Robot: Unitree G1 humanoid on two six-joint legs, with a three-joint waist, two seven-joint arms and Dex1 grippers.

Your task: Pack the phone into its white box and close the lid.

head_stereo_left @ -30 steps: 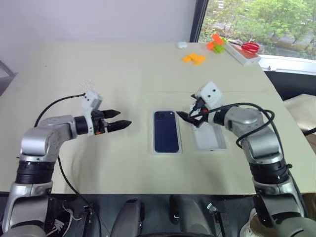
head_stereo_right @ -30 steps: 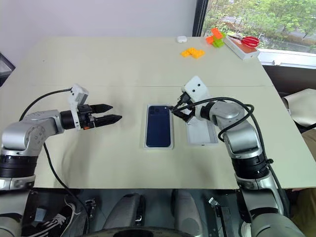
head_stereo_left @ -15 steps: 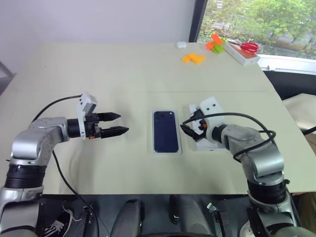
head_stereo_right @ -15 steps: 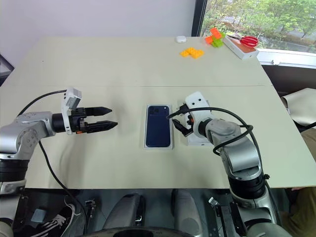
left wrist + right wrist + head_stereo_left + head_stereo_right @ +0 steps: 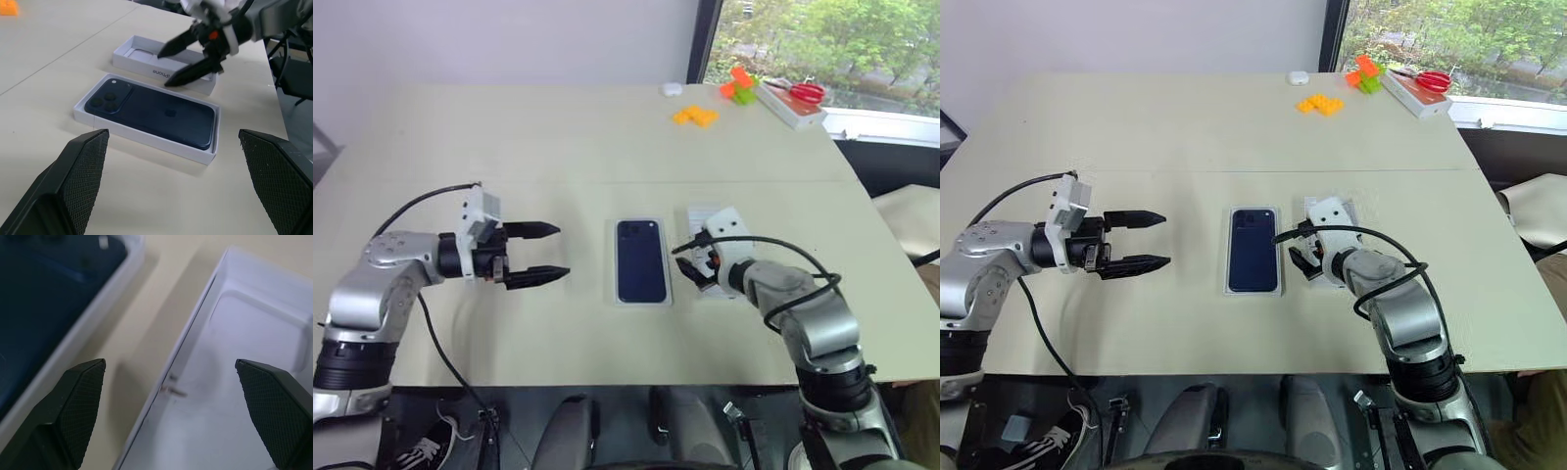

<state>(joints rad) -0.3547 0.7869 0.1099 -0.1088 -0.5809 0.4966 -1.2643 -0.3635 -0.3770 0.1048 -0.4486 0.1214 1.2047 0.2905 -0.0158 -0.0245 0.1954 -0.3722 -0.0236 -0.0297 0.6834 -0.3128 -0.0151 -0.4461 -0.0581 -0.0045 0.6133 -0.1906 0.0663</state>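
With the phone already lying in the white box on the table, the right tool, fingers spread, is straddling the lid's near wall, probably to grip it, while the left tool is hovering spread.

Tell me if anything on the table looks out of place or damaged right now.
Nothing stands out. The phone lies flat and square in the white box, and the lid sits open side up beside it, parallel, no dents visible. Both claws are open, the right claw at the lid's near edge.
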